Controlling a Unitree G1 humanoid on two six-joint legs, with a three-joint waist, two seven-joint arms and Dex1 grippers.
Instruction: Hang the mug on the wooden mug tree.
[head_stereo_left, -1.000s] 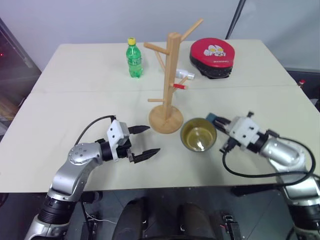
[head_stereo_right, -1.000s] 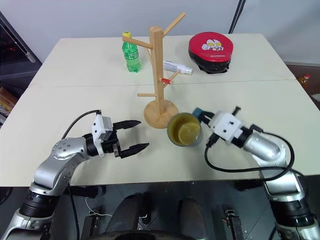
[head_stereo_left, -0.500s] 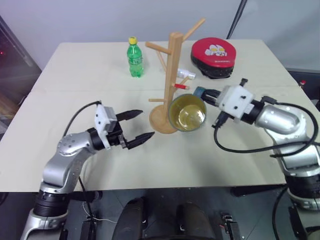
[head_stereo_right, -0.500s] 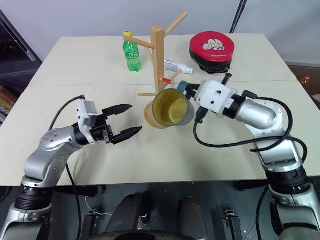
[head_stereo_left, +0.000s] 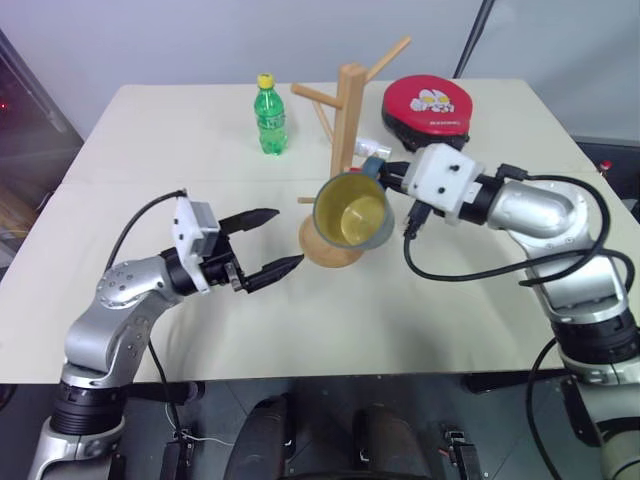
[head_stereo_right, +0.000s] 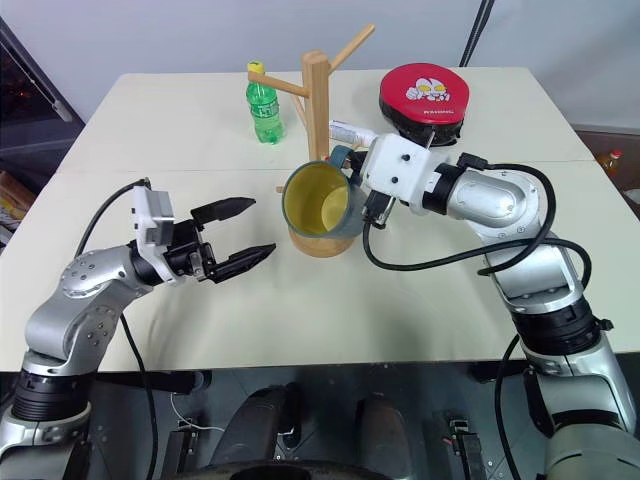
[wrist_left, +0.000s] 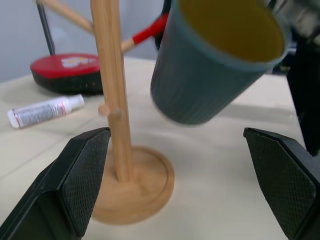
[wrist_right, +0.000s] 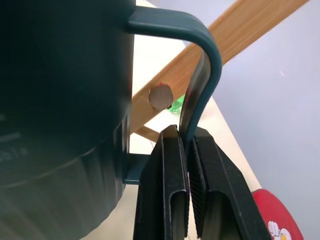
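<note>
The left gripper (head_stereo_left: 262, 242) hangs over the near left of the table (head_stereo_left: 150, 150), its two black fingers spread wide with nothing between them, pointing right toward the mug tree's base. The left arm is bent at the elbow, forearm roughly level.

Right of it and a little farther, the mug (head_stereo_left: 352, 211) is held off the table, tipped on its side so its yellow inside faces the near left. It hangs in front of the lower part of the mug tree (head_stereo_left: 347, 110), covering some of the round base. The right gripper (wrist_right: 186, 165) has its fingers pressed together on the mug's loop handle, as the right wrist view shows; there the round end of a wooden peg sits just beside the handle, between it and the mug's wall. Whether the peg touches the mug I cannot tell. The right arm reaches in from the right, forearm about level, pointing left.

Behind the mug, a white tube (head_stereo_right: 352, 130) lies on the table right of the post. Farther left stands a green bottle (head_stereo_left: 268, 117); at the far right sits a red round pad (head_stereo_left: 432, 107).
</note>
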